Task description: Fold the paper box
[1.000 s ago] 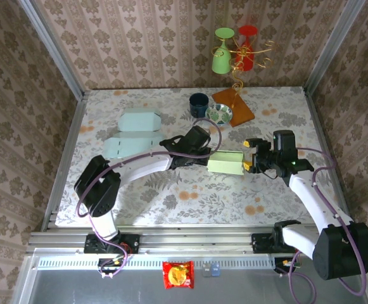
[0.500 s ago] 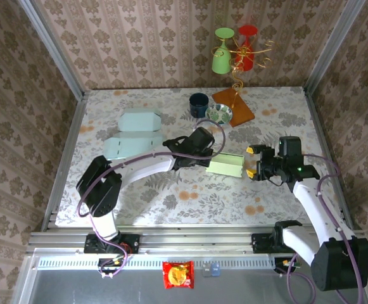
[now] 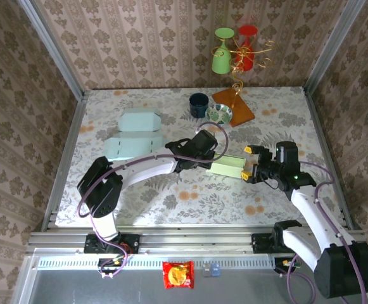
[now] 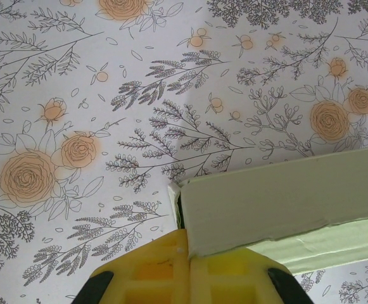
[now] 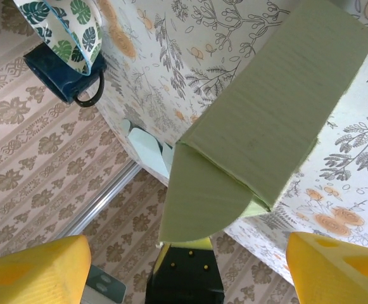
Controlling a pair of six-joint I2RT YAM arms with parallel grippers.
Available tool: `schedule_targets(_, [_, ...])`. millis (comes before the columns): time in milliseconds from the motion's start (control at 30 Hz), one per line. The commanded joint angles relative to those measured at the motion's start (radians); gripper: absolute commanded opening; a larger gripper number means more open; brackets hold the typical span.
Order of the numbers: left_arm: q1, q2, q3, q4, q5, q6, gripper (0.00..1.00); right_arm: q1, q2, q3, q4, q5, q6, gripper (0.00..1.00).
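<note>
The pale green paper box point(image 3: 228, 167) lies crosswise at the table's middle. My left gripper point(image 3: 209, 157) is shut on its left end; in the left wrist view the yellow fingers point(image 4: 171, 269) pinch the box's point(image 4: 279, 202) near edge. My right gripper point(image 3: 249, 163) stands open at the box's right end, one finger on each side. In the right wrist view the box point(image 5: 279, 107) points a rounded end flap point(image 5: 215, 196) at my right gripper point(image 5: 185, 250), whose yellow fingertips point(image 5: 38, 269) stand far apart and touch nothing.
Two flat light-blue boxes point(image 3: 139, 120) point(image 3: 130, 146) lie at the back left. A dark mug point(image 3: 199, 103), a patterned bowl point(image 3: 220, 114) and a wooden stand point(image 3: 234, 105) with hanging cups point(image 3: 222, 58) sit at the back. A snack packet point(image 3: 178, 274) lies below the table's front rail.
My right gripper's jaws have spread wider, and it drew back a little, then came in again at the box's right end. The left gripper and box shifted slightly right.
</note>
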Motion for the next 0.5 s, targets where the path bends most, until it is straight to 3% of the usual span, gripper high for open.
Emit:
schedule_targets(0, [-0.012,0.030,0.009,-0.061,-0.009,0.003,0.00,0.009,0.037,-0.001,0.066,-0.020,0.025,0.81])
schedule_targets(300, [-0.018,0.028,0.012,-0.060,-0.004,0.003,0.00,0.019,0.050,-0.035,0.074,-0.021,-0.018,0.69])
schedule_targets(467, [-0.018,0.033,0.015,-0.064,-0.002,0.003,0.00,0.022,0.039,-0.052,0.043,-0.030,-0.055,0.68])
